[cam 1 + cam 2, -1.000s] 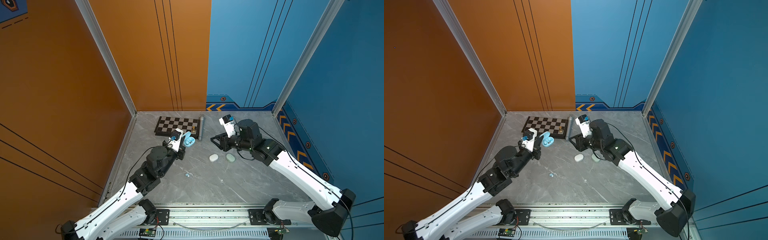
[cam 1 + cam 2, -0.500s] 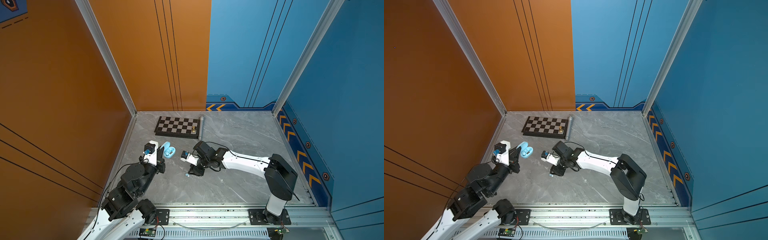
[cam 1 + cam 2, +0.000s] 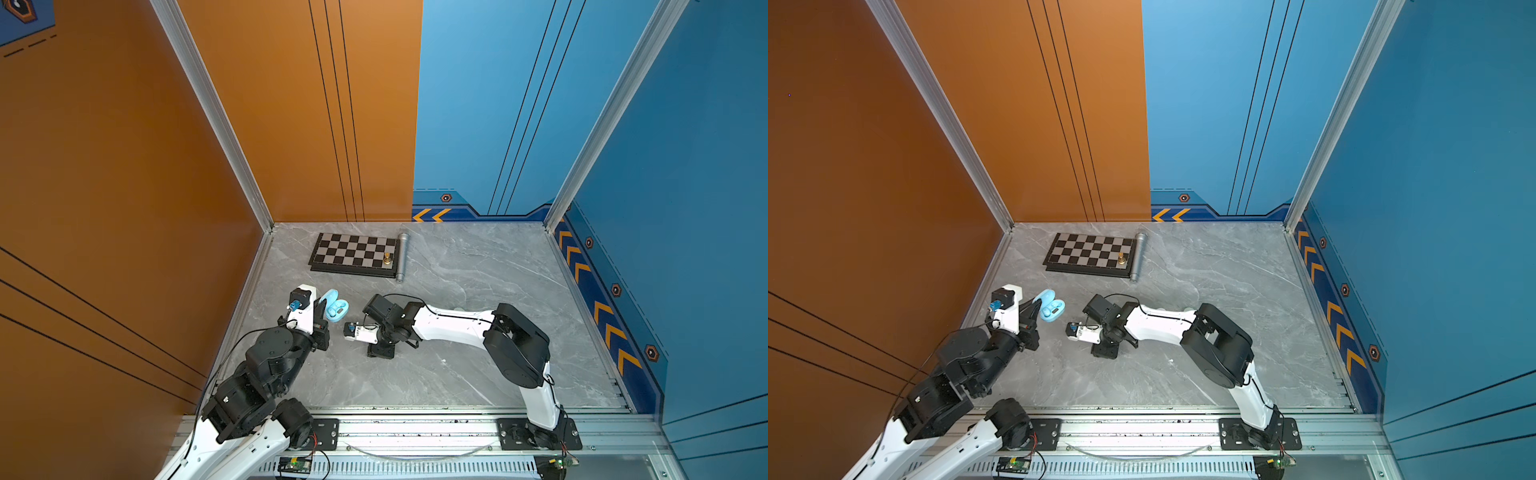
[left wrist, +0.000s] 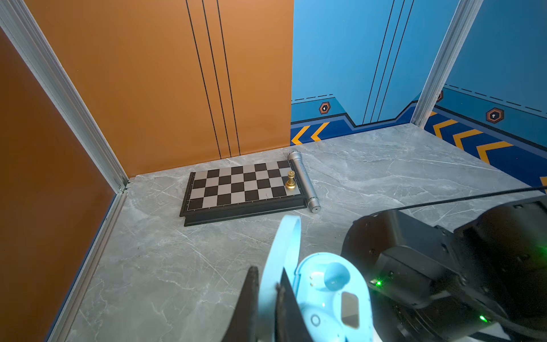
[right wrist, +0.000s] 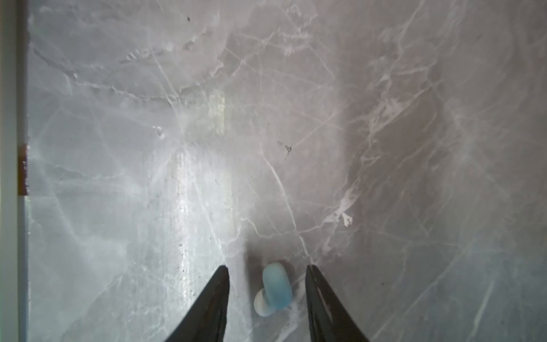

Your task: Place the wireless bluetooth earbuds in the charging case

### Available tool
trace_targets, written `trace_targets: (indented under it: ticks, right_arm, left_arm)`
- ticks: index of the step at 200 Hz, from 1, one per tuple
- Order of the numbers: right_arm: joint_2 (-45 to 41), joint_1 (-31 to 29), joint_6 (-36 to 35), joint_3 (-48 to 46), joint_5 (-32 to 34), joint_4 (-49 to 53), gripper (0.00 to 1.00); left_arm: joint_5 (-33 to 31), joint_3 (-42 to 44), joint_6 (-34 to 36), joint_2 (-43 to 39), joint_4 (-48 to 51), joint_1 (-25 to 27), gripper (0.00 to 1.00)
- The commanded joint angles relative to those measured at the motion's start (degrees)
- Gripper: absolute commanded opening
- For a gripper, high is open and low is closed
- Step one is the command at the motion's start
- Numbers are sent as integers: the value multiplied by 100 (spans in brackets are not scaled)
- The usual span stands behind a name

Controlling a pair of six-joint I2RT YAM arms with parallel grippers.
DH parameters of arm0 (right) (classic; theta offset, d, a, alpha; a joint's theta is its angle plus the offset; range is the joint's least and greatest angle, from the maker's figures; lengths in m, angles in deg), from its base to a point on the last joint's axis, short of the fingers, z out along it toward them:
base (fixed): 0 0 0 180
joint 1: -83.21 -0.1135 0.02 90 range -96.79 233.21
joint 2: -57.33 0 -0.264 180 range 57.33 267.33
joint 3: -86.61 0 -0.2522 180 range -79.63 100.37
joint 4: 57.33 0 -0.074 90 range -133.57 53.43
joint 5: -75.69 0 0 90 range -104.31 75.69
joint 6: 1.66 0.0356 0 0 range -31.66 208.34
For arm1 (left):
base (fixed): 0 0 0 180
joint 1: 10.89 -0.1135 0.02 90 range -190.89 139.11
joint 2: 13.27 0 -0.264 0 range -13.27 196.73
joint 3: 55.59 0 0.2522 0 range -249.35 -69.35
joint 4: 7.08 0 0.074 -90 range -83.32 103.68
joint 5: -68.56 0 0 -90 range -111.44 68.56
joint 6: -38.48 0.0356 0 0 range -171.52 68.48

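In both top views the left gripper (image 3: 321, 308) is closed on the raised lid of the open blue case (image 3: 337, 311). It holds the case near the left side of the surface (image 3: 457, 374). The right gripper (image 3: 380, 352) points down at a slant at the surface, near the case on its right, and it hides what lies under it. At the back lies a chessboard (image 3: 353, 253) with one gold piece (image 3: 387, 258) on it. A silver tube (image 3: 401, 257) lies just beside the right edge of the chessboard.

In the left wrist view two black fingers (image 4: 251, 296) clamp the thin lid between them. The body of the case lies open beside them, with its hollows facing up. The dark right arm (image 4: 429, 266) is just beside the case.

In the right wrist view the jaws of the right gripper stand apart. A light blue earbud (image 5: 275, 287) with a white tip lies on the surface between them. Neither finger touches it.
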Motion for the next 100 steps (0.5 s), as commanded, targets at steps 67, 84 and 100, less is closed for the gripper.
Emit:
trace_targets:
  ticks: [67,84,100]
  right_arm:
    - [342,-114,-107,284,576,553,29]
    - [326,-114,-67,300,589,607,24]
    - [286,-105,-21,320,576,631,19]
  left_arm:
    - [-15,-179,-90,168,24,-27,0]
    - [-17,-188,-86,165,17,-30,0]
    - [-11,-184,-78,174,21,-26,0]
